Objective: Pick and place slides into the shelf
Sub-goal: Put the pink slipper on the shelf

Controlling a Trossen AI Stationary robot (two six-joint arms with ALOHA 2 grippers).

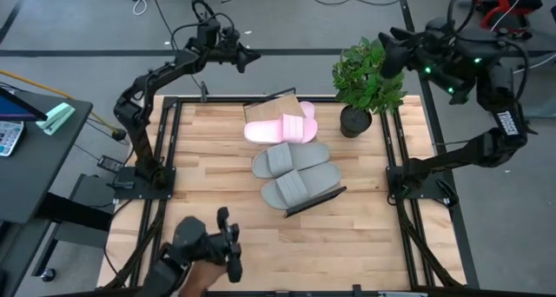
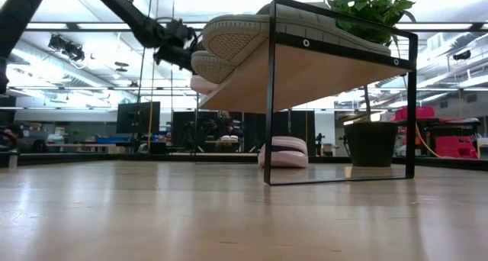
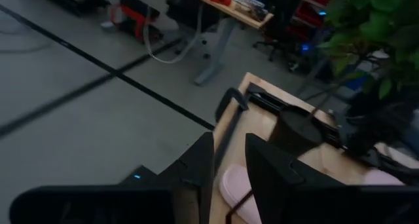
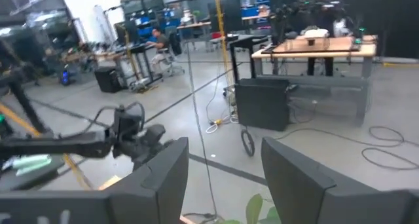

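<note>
The shelf (image 1: 271,106) stands mid-table, a raised wooden board in a black frame (image 2: 268,101). Two grey slides (image 1: 291,159) (image 1: 300,186) and one pink slide (image 1: 282,130) lie side by side on its top. A second pink slide (image 2: 284,153) rests sole-down on the tabletop by the shelf's far end, and shows in the left wrist view (image 3: 236,188). My left gripper (image 1: 250,59) hovers over the table's far edge, slightly open, with nothing between its fingers (image 3: 229,165). My right gripper (image 1: 387,52) hangs high above the plant, open and empty (image 4: 222,178).
A potted plant (image 1: 365,80) stands at the far right of the table, close to the shelf; its black pot (image 2: 371,143) shows in the low view. A dark device (image 1: 204,245) sits at the near edge. Bare planks lie left of the shelf.
</note>
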